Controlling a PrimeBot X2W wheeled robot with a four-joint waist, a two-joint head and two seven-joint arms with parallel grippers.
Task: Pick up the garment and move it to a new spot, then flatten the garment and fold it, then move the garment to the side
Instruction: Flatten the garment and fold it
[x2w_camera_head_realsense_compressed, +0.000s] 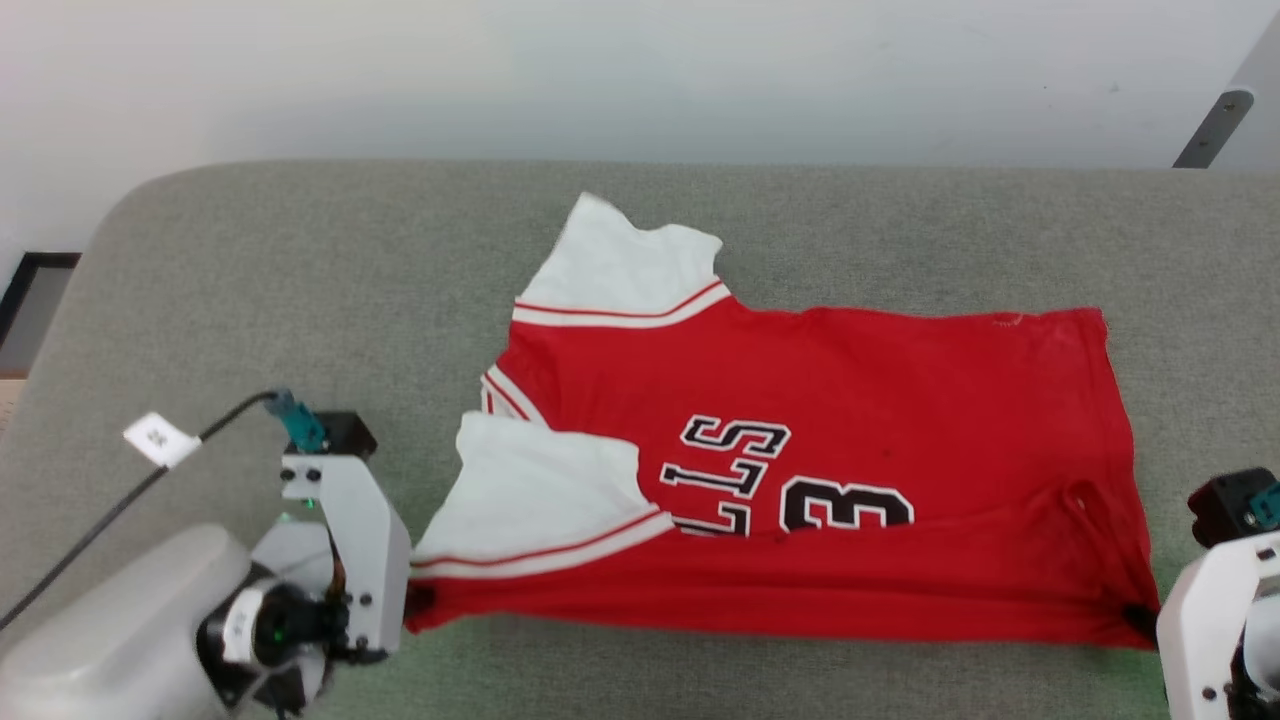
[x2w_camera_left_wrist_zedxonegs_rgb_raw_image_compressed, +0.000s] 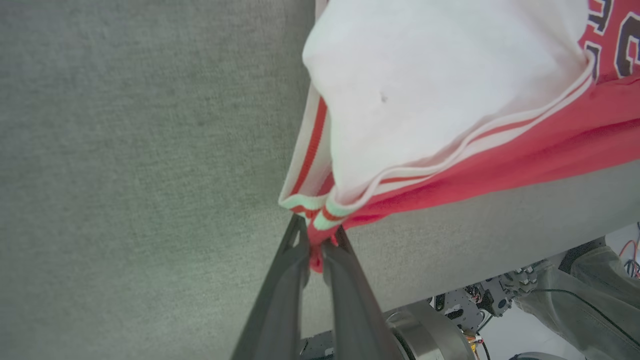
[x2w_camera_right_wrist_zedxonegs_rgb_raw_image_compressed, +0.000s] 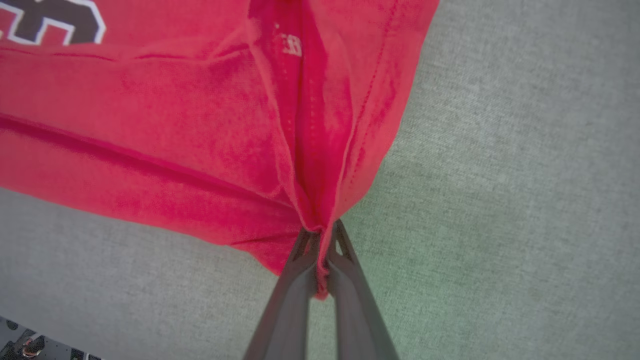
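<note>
The garment (x2w_camera_head_realsense_compressed: 840, 400), a red jersey with white sleeves and black-white letters, lies spread sideways on the grey table (x2w_camera_head_realsense_compressed: 300, 280). Its near long edge is lifted and stretched between both grippers. My left gripper (x2w_camera_head_realsense_compressed: 418, 600) is shut on the shoulder corner beside the near white sleeve (x2w_camera_head_realsense_compressed: 540, 500); the left wrist view shows red cloth pinched between its fingers (x2w_camera_left_wrist_zedxonegs_rgb_raw_image_compressed: 300, 270). My right gripper (x2w_camera_head_realsense_compressed: 1140, 618) is shut on the hem corner, and the right wrist view shows the garment (x2w_camera_right_wrist_zedxonegs_rgb_raw_image_compressed: 200, 130) bunching into its closed fingers (x2w_camera_right_wrist_zedxonegs_rgb_raw_image_compressed: 345, 280). The far sleeve (x2w_camera_head_realsense_compressed: 625, 265) lies flat.
The table's near edge (x2w_camera_left_wrist_zedxonegs_rgb_raw_image_compressed: 500, 240) runs close under the left gripper, with robot hardware and cables (x2w_camera_left_wrist_zedxonegs_rgb_raw_image_compressed: 480, 300) below it. A cable with a white tag (x2w_camera_head_realsense_compressed: 160, 438) trails from the left arm. A pale wall (x2w_camera_head_realsense_compressed: 640, 70) stands behind the table.
</note>
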